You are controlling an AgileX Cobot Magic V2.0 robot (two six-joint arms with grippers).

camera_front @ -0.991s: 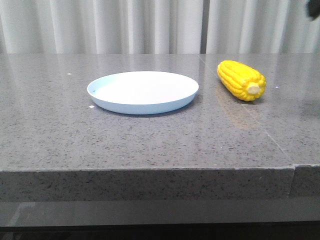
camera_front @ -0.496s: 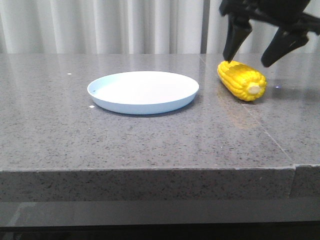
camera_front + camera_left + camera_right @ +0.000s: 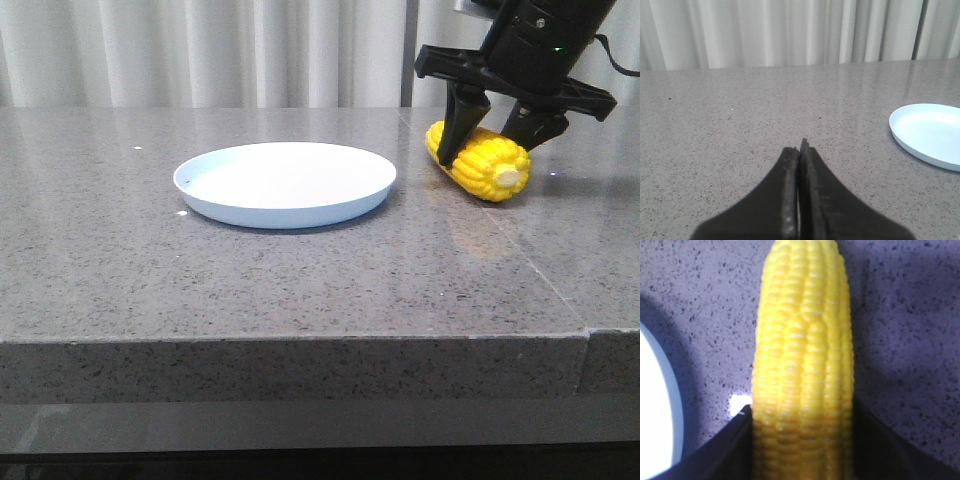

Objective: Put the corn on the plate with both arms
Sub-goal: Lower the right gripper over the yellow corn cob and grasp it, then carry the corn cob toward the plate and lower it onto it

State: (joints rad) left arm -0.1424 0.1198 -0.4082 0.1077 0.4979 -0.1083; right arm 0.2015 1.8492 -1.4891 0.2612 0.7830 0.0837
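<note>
The yellow corn lies on the grey table to the right of the pale blue plate, its pale cut end toward the camera. My right gripper has come down over the corn, one finger on each side of the cob. In the right wrist view the corn fills the gap of the gripper, and both fingers press against its sides. The plate's edge shows beside it. My left gripper is shut and empty, high over bare table, with the plate off to one side. It is out of the front view.
The grey speckled stone table has its front edge near the camera and a seam running under the corn's side. White curtains hang behind the table.
My right gripper came into view from the upper right, dropped over the corn and narrowed its fingers onto it. The corn shifted slightly left. The plate has not moved.
</note>
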